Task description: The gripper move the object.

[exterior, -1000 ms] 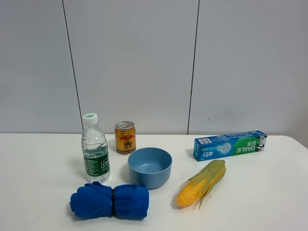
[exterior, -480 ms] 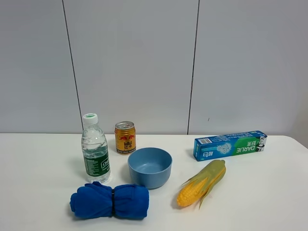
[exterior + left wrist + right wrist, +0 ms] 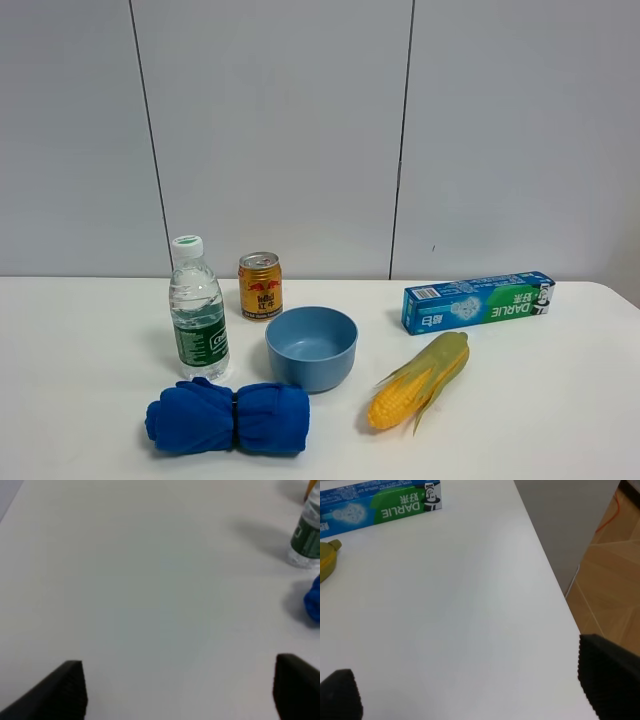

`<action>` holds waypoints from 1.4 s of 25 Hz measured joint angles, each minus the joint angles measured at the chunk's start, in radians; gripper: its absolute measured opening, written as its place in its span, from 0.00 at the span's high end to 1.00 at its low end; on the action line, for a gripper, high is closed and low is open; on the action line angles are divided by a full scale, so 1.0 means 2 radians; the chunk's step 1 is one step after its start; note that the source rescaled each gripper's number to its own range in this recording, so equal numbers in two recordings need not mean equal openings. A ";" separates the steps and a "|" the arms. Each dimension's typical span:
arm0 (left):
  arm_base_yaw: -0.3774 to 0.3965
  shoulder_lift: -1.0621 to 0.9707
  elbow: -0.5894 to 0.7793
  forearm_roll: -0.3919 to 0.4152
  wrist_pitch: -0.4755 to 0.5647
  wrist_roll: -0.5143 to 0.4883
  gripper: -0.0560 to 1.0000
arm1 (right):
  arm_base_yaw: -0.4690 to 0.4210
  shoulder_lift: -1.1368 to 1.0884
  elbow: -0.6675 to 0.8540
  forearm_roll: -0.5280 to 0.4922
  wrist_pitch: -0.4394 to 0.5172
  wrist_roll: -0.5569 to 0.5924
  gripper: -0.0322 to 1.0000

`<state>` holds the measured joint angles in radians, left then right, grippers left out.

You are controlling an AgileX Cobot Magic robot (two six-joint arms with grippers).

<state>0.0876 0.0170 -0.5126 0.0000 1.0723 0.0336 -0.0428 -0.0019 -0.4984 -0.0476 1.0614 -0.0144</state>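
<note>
Exterior high view shows neither claw. On the left wrist view, the left claw (image 3: 177,687) is spread wide over bare white worktop (image 3: 150,580) and holds nothing; ahead and off to one side stand the water bottle (image 3: 307,532) and the edge of the blue cloth (image 3: 314,600). The right claw (image 3: 470,692) is likewise wide apart and empty, with the Darlie toothpaste box (image 3: 380,505) and the corn cob's stem end (image 3: 327,560) well ahead. Which object is the task's cannot be told.
</note>
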 joint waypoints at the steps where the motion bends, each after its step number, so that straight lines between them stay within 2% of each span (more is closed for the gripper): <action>1: 0.000 0.000 0.000 0.000 -0.001 0.000 0.37 | 0.000 0.000 0.000 0.000 0.000 0.000 0.00; 35: 0.000 -0.011 0.001 0.000 -0.006 -0.010 0.37 | 0.000 0.000 0.000 0.000 0.000 0.000 0.00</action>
<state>0.0876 -0.0043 -0.5115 0.0000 1.0611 0.0142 -0.0428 -0.0019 -0.4984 -0.0476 1.0614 -0.0144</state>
